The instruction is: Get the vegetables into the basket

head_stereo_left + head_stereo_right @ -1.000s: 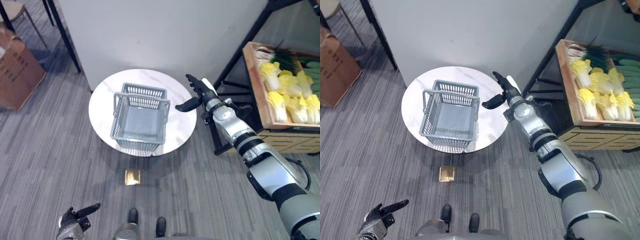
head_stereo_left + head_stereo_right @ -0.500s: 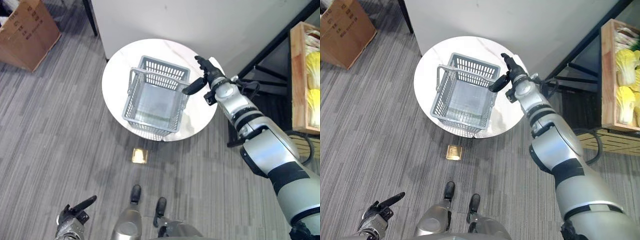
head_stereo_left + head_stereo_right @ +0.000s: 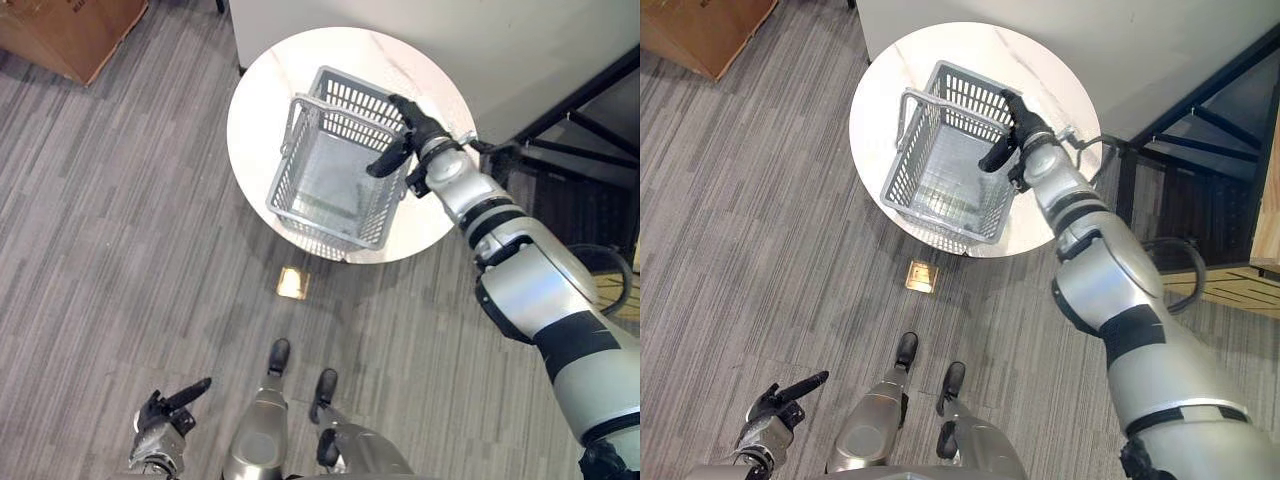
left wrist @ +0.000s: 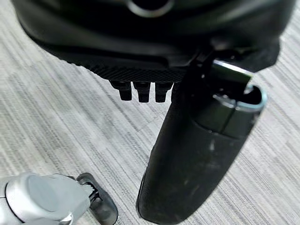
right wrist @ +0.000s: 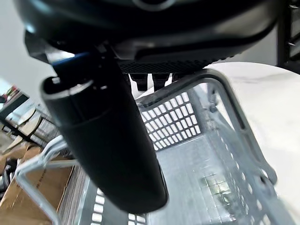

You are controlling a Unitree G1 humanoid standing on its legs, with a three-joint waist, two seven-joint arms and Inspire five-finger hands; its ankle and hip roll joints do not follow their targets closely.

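The grey plastic basket stands empty on the round white table, its handle raised across it from left to right. My right hand hovers at the basket's right rim, open and holding nothing, with the thumb reaching over the inside of the basket. My left hand hangs low by my side above the carpet, open and empty. I see no vegetables on the table or in the basket.
A black shelf frame stands close to the table's right side, with a wooden crate edge beyond it. A cardboard box sits at the far left. A small brass plate lies in the grey carpet before the table.
The camera has swung, shifting the whole scene and taking the vegetable crate out of sight. My right hand has moved from beside the basket's right side to over its rim.
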